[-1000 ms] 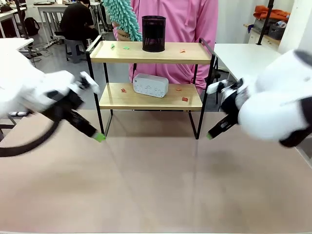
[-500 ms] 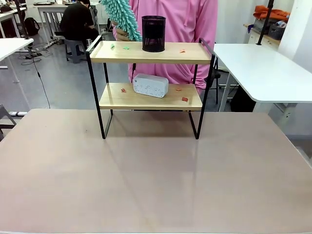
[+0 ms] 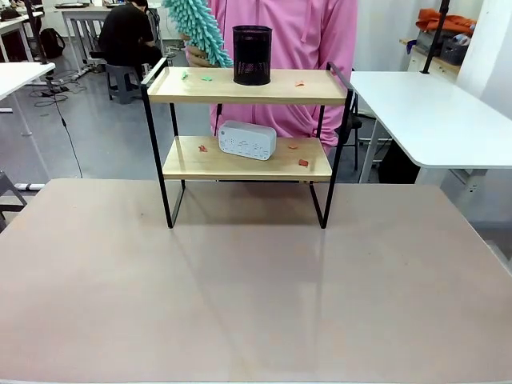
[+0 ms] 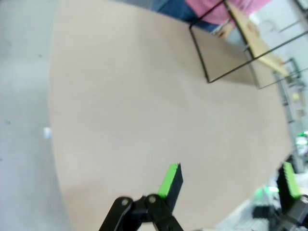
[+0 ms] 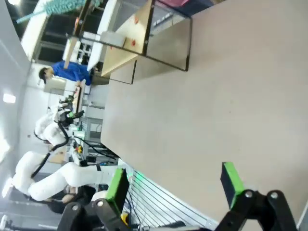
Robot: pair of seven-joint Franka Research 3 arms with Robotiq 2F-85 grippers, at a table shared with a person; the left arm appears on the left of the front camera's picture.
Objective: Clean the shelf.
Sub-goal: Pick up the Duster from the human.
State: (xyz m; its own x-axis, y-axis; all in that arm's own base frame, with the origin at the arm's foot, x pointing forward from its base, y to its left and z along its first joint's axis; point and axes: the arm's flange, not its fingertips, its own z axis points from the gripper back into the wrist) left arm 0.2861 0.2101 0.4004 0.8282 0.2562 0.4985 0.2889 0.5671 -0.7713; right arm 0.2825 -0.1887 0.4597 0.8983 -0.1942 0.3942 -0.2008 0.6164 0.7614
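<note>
Here, left gripper spread, right gripper spread, shelf cropped in wrist views.

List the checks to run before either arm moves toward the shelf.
1. Left jaws open, nothing between them: ok.
2. Right jaws open, nothing between them: ok.
3. Shelf upright on the table: ok.
4. Boards free of scraps: not ok, bits on both tiers.
5. Black mesh cup and white box off the boards: not ok.
6. Person's teal duster clear of the top board: cannot tell.
</note>
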